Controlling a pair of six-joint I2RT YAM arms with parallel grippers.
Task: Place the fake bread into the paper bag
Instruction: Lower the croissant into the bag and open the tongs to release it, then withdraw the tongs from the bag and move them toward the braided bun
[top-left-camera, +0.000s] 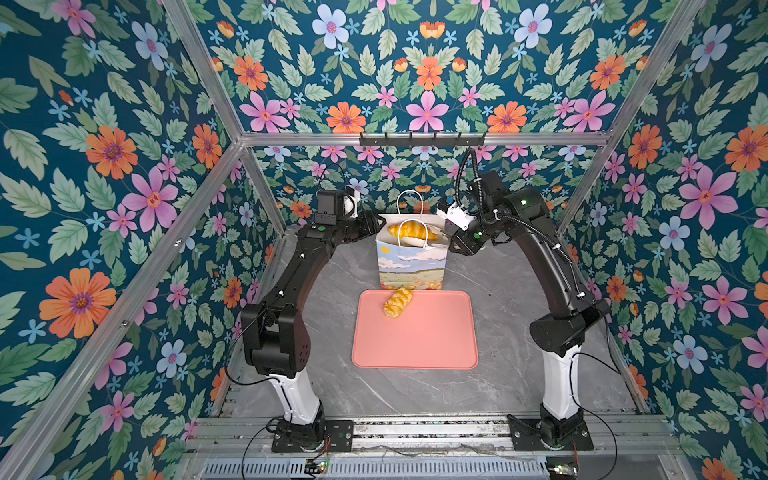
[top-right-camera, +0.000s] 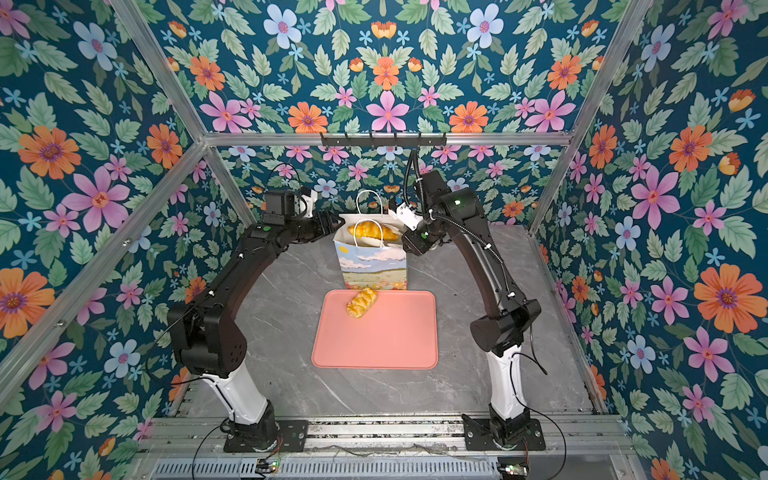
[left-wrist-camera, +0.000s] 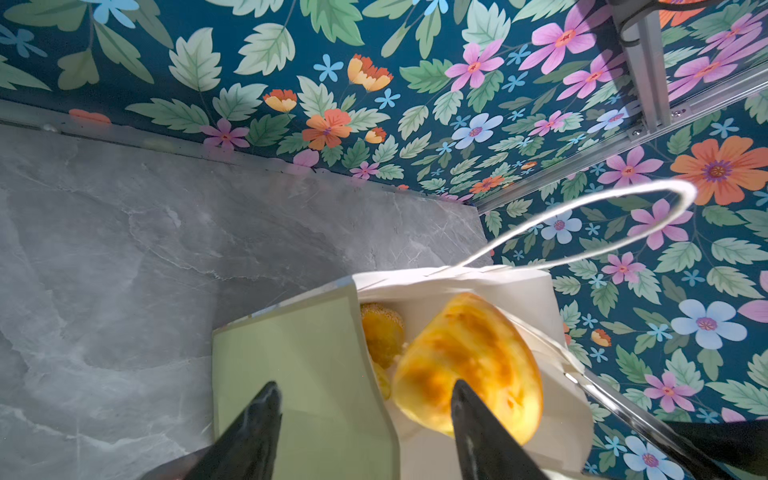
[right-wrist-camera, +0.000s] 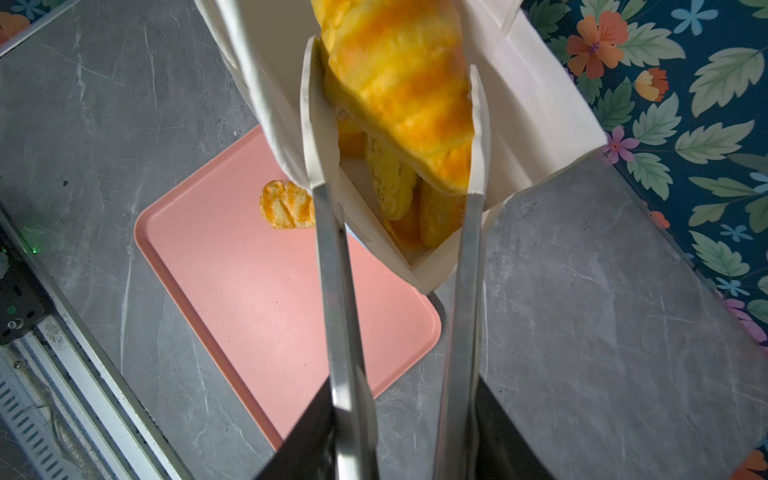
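The paper bag (top-left-camera: 411, 266) (top-right-camera: 372, 266) stands upright behind the tray. A ridged croissant (top-left-camera: 411, 230) (right-wrist-camera: 399, 91), one piece of fake bread, lies across the bag's mouth between the white tips of metal tongs (right-wrist-camera: 336, 291). My right gripper (top-left-camera: 455, 243) (right-wrist-camera: 401, 403) is shut on the tongs' arms. Several more buns (right-wrist-camera: 390, 178) lie inside the bag. My left gripper (top-left-camera: 376, 226) (left-wrist-camera: 365, 384) stands open astride the bag's left side wall (left-wrist-camera: 291, 353). A braided piece (top-left-camera: 397, 302) (right-wrist-camera: 286, 204) lies on the tray's far edge.
The pink tray (top-left-camera: 415, 336) (top-right-camera: 374, 336) lies on the grey marble table in front of the bag. The bag's cord handles (left-wrist-camera: 582, 216) stick up. Flowered walls and aluminium frame bars enclose the table on three sides.
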